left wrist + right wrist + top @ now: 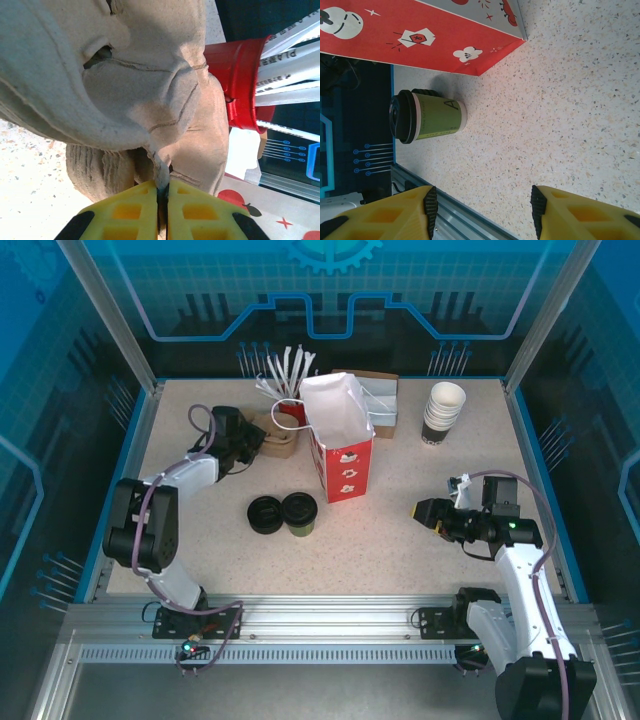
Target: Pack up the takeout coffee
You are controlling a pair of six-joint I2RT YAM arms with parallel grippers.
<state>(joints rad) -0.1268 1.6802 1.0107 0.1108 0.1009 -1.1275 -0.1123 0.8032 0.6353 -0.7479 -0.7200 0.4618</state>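
Left gripper (pixel 252 443) (pixel 162 189): yellow fingers pressed together, pinching a thin edge of the cup carrier.
Cup carrier (pixel 283 440) (pixel 125 75): grey-brown moulded pulp, creased. Directly ahead of the left jaws, with one flap caught between them. Rest of it lying on the table (pixel 400 560).
Right gripper (pixel 420 510) (pixel 483 200): jaws spread, holding nothing, bare table between the fingers.
Coffee cup (pixel 299 512) (pixel 432 116): olive-green paper, black lid on, upright on the table. Ahead of the right jaws and off to one side in the wrist view, well apart from them. On the near side of the left jaws, also apart.
Stack of lids (pixel 265 514): black, low. Touching or just beside the coffee cup, on its side away from the right jaws.
Paper bag (pixel 340 445) (pixel 420 35) (pixel 280 210): red with white printed figures, white inside, mouth open, upright. Ahead of the right jaws, nearer than the coffee cup. Close beside the carrier held in the left jaws.
Red tub (pixel 240 85) (pixel 291 414): beyond the carrier from the left jaws, holding wrapped straws (pixel 290 60) (pixel 285 375).
Stack of cups (pixel 443 413): white-rimmed, no lids. Far ahead of the right jaws toward the back edge, well apart.
Brown box (pixel 375 400): behind the bag, at the far side of the table from both jaws.
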